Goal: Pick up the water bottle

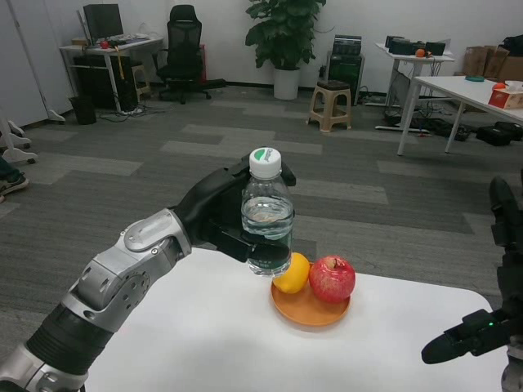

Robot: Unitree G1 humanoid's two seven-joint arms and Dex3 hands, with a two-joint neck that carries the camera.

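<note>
Water bottle [267,214] held upright in left hand [214,214], lifted off the table [204,327].
Fingers wrap the body from behind, cap free. Just right of the hand & lower: plate [310,311] w/ orange [292,273], apple [332,278]. Right hand [466,335] far right, empty, grip state unclear.

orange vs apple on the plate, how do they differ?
Colour: the orange is yellow-orange, the apple is red with a paler patch.
Position: the orange sits on the left of the orange plate, the apple on the right.
Visibility: the water bottle, held by the left robot hand, covers part of the orange; the apple shows in full.
The apple looks somewhat larger.
Shared: both are round, on the same plate, side by side.
</note>
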